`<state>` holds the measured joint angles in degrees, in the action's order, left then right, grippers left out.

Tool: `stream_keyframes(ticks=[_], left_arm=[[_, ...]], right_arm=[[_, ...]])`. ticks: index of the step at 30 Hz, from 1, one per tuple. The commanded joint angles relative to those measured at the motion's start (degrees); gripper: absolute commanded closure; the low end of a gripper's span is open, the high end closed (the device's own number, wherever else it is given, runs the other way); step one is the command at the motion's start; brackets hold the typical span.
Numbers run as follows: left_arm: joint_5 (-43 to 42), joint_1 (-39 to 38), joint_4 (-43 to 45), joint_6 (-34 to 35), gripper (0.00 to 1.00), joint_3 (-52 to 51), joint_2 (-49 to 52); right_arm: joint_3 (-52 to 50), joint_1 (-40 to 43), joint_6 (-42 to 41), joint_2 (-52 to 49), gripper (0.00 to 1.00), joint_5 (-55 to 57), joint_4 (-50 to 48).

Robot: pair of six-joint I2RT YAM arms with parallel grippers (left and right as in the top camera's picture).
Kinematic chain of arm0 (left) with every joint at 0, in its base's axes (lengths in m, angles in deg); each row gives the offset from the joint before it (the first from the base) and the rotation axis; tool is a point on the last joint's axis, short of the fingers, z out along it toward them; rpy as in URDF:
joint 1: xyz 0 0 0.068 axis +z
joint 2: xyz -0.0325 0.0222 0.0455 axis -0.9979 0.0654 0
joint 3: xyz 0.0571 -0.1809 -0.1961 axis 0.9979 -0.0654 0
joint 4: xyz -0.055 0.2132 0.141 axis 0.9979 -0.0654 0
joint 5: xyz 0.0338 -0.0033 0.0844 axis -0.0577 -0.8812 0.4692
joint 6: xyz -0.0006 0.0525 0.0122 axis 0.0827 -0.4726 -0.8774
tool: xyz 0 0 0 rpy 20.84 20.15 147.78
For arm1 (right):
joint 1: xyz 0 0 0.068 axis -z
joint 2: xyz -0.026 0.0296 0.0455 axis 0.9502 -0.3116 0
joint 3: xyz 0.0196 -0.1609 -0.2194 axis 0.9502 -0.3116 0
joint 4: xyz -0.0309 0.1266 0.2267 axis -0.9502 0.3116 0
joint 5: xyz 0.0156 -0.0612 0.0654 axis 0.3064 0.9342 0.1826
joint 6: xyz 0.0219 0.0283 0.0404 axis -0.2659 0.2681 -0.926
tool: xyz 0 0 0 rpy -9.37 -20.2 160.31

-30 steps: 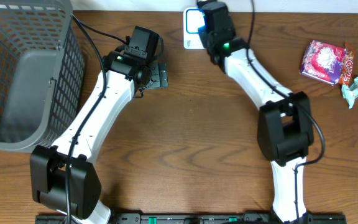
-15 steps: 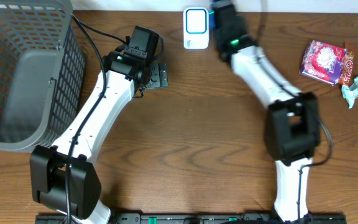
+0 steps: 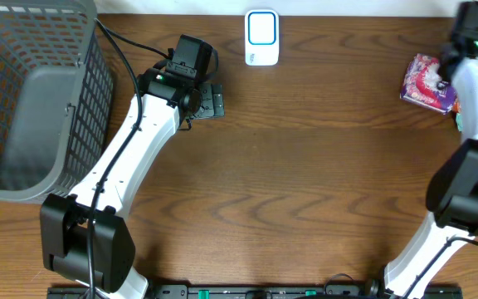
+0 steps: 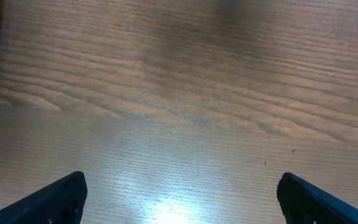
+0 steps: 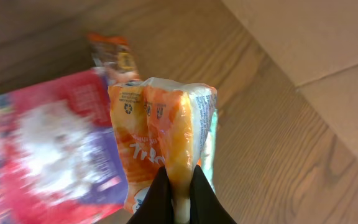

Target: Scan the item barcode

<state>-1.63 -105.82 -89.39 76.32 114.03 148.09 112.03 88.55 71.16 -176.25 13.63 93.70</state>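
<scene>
Grey mesh basket fills the far-left side of the wooden counter in the overhead view. Just right of it the left arm reaches toward the back edge. Its left gripper hangs over bare wood with the fingers spread wide and nothing between them. Further right, at the back edge, lies the white barcode scanner with its blue-rimmed face up, well apart from both arms. At the far right the right arm stands over a pink snack packet.

The wrist view there shows the right gripper pinching the lower edge of an orange-and-white wrapped snack, which stands up from the fingertips. Below and to the left of it lies the pink snack packet, blurred. A small orange-brown wrapper sits beside that packet, and a bit of pale teal wrapper shows behind the orange-and-white wrapped snack. From above, that snack is hidden under the arm, well apart from the barcode scanner.
</scene>
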Motion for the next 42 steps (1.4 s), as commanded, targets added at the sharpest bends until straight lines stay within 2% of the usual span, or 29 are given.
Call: stream_keyframes(ticks=[1, 3, 8, 9, 12, 13, 16, 19, 21, 22, 23, 31, 34, 37, 42], left_arm=[[0.7, 0.2, -0.2, 0.3, 0.02, 0.9, 0.4], [0.7, 0.2, -0.2, 0.3, 0.02, 0.9, 0.4], [0.7, 0.2, -0.1, 0.3, 0.02, 0.9, 0.4], [0.7, 0.2, -0.2, 0.3, 0.02, 0.9, 0.4], [0.7, 0.2, -0.2, 0.3, 0.02, 0.9, 0.4], [0.7, 0.2, -0.1, 0.3, 0.02, 0.9, 0.4], [0.7, 0.2, -0.2, 0.3, 0.02, 0.9, 0.4], [0.7, 0.2, -0.2, 0.3, 0.02, 0.9, 0.4], [0.7, 0.2, -0.1, 0.3, 0.02, 0.9, 0.4], [0.7, 0.2, -0.2, 0.3, 0.02, 0.9, 0.4], [0.7, 0.2, -0.1, 0.3, 0.02, 0.9, 0.4], [0.7, 0.2, -0.1, 0.3, 0.02, 0.9, 0.4], [0.7, 0.2, -0.2, 0.3, 0.02, 0.9, 0.4], [0.7, 0.2, -0.2, 0.3, 0.02, 0.9, 0.4], [0.7, 0.2, -0.1, 0.3, 0.02, 0.9, 0.4]], right_arm=[[0.0, 3.5, -1.6, -2.1, 0.99, -7.3, -0.1], [0.0, 5.4, -1.6, -2.6, 0.99, -10.5, -0.5], [0.0, 7.9, -4.0, -2.8, 0.90, -12.0, -0.6], [0.0, 8.1, -4.0, -2.8, 0.84, -12.1, -0.6], [0.0, 8.3, -4.0, -2.8, 0.41, -12.0, -0.4], [0.0, 8.3, -3.9, -2.8, 0.37, -12.0, -0.2], [0.0, 8.3, -3.7, -2.5, 0.37, -12.0, 1.6], [0.0, 8.3, -3.7, -1.0, 0.45, -12.0, 4.3], [0.0, 8.1, -3.7, 0.9, 0.41, -12.0, 6.0], [0.0, 8.1, -3.8, 2.4, 0.28, -12.0, 7.0], [0.0, 8.0, -3.8, 3.7, 0.01, -12.0, 7.7], [0.0, 7.8, -13.1, 19.9, 0.01, -19.3, 20.2], [-0.8, 6.8, -13.6, 25.1, 0.01, -23.1, 24.5], [-5.4, 3.8, -13.4, 30.6, 0.01, -23.2, 24.5], [-21.9, -6.0, -13.2, 43.1, 0.01, -22.9, 21.6]])
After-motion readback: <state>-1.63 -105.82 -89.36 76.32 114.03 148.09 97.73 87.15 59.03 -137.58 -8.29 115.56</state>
